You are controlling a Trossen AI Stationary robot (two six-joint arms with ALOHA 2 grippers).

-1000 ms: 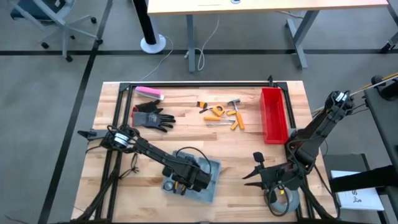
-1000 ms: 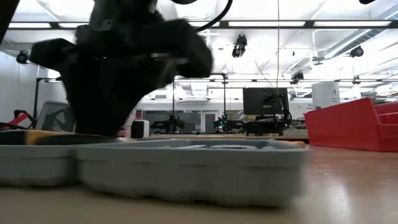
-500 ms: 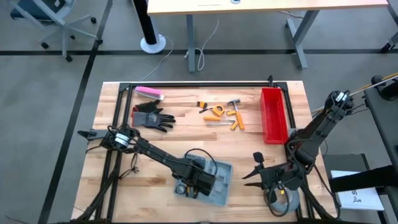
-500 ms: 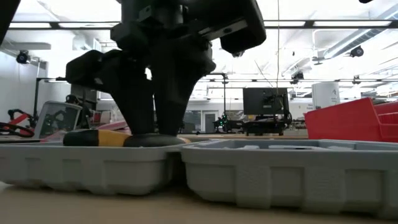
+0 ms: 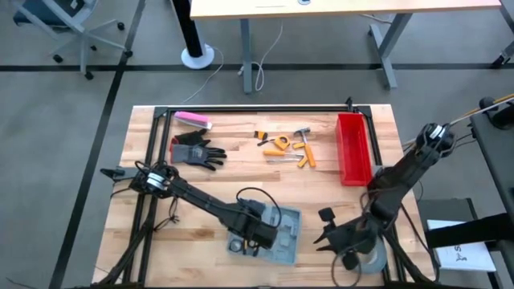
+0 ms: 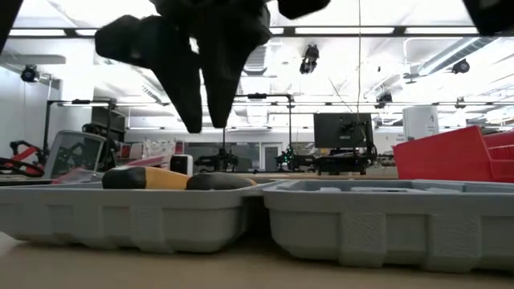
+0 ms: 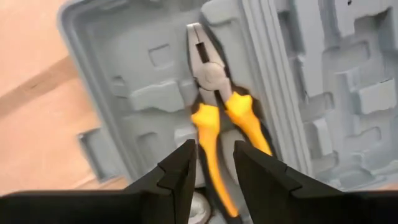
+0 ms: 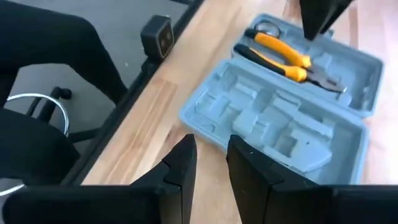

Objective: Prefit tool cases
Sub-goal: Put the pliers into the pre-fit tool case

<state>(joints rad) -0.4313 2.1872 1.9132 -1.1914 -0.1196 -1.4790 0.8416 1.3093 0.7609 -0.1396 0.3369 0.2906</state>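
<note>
A red bin [image 5: 353,148] stands upright near the table's right edge. Just beside it lies a scatter of small tools [image 5: 287,147] — orange and yellow handles among them. Farther left rests a black glove [image 5: 197,152], with a pink block [image 5: 193,120] near it — both close to the black frame [image 5: 241,110].

Matt plastic case [image 8: 292,118] — seemingly smooth

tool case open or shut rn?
Open. The tool case lies flat on the table with both halves spread, moulded slots facing up; pliers sit in one half, and the other half's slots look empty.
</note>
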